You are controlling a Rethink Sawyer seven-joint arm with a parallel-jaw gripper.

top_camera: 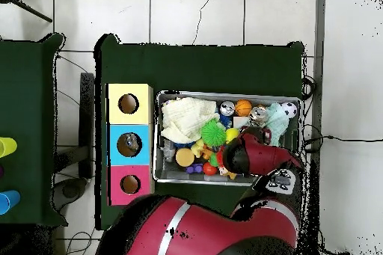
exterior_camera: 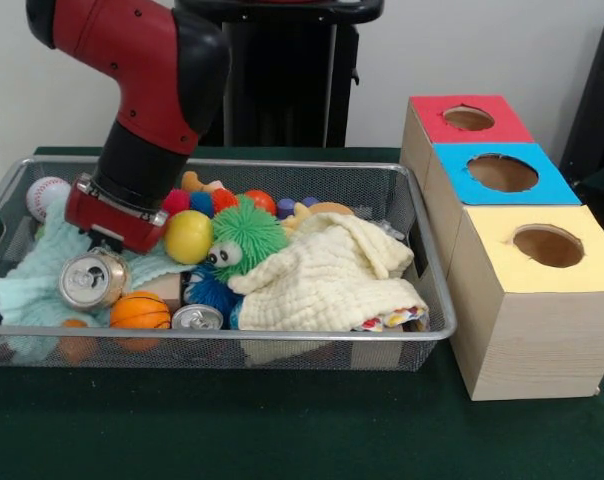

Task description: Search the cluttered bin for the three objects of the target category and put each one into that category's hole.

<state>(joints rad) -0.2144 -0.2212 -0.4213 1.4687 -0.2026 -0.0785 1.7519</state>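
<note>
The basket (exterior_camera: 437,330) is searched; the gripper (exterior_camera: 104,240) is lowered onto a can (exterior_camera: 92,280), its grip hidden.

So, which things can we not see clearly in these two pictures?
- Gripper: its fingers are hidden, in the front view behind the silver can, in the overhead view under the arm.
- Plastic bottles: none visible; the yellow cloth and toys cover much of the bin.
- Blue box's hole: contents too small to identify.

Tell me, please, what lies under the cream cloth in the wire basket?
Under the cream cloth in the wire basket, only a colourful patterned edge peeks out at its front corner. Whatever else it covers is hidden.
</note>
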